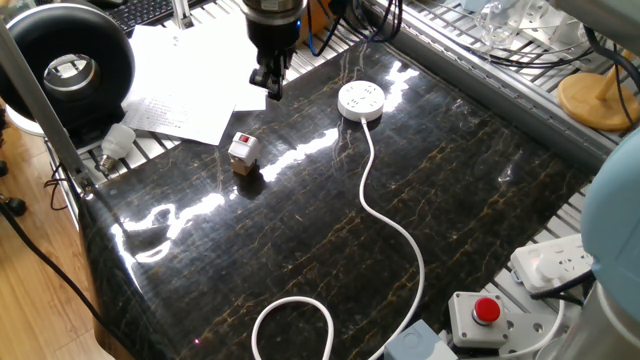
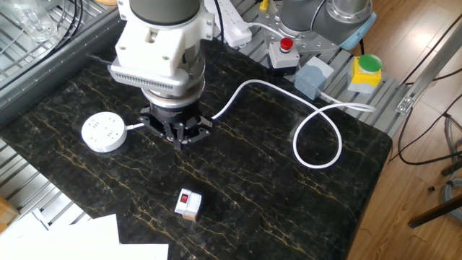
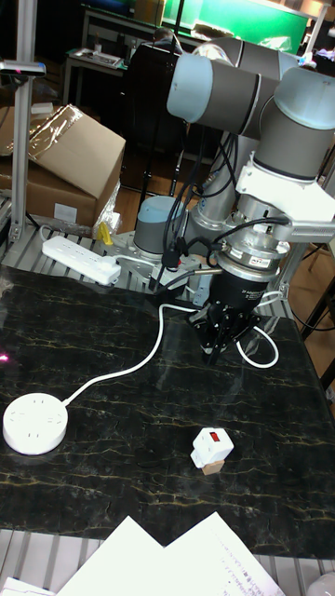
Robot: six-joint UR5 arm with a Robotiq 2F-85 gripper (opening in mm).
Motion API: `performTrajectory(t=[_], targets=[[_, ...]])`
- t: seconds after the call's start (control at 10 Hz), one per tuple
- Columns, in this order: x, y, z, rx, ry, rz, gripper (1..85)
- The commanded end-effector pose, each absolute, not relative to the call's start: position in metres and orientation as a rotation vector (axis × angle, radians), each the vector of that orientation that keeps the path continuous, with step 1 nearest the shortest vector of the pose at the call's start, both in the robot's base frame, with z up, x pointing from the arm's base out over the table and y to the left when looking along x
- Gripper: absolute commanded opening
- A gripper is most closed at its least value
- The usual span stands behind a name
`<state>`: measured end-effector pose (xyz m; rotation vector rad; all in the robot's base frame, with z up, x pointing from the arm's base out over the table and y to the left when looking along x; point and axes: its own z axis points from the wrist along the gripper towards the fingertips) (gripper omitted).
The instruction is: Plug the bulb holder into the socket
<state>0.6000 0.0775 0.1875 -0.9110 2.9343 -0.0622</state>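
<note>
The bulb holder (image 1: 241, 150) (image 2: 188, 203) (image 3: 211, 448), a small white block with a red patch on top, sits on the dark marble table. The socket (image 1: 361, 101) (image 2: 102, 132) (image 3: 35, 422) is a round white puck, and its long white cord (image 1: 386, 218) loops across the table. My gripper (image 1: 271, 86) (image 2: 177, 139) (image 3: 214, 351) hangs above the table between the two, apart from both. Its fingers are drawn together to a point with nothing between them.
A small brown wooden cube (image 3: 212, 468) touches the bulb holder's base. Loose papers (image 1: 185, 85) and a white light bulb (image 1: 117, 141) lie at the table's edge. A power strip (image 3: 81, 258) and a red stop button box (image 2: 284, 50) stand on the rails beyond the marble.
</note>
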Motion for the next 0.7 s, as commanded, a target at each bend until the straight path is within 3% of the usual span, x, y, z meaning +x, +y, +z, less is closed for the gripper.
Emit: performTrajectory(t=[0.0,0.1,0.3,0.5,0.6], targets=[[0.588,0.062,0.189,-1.464,2.783,-0.121,1.0],[0.593,0.068,0.188,-1.436,2.765,-0.105,1.0],[0.614,0.044,0.193,-1.599,2.641,-0.291,1.0],[0.631,0.054,0.193,-1.665,2.537,-0.324,2.3],[0.626,0.078,0.184,-1.737,2.504,-0.259,7.3]])
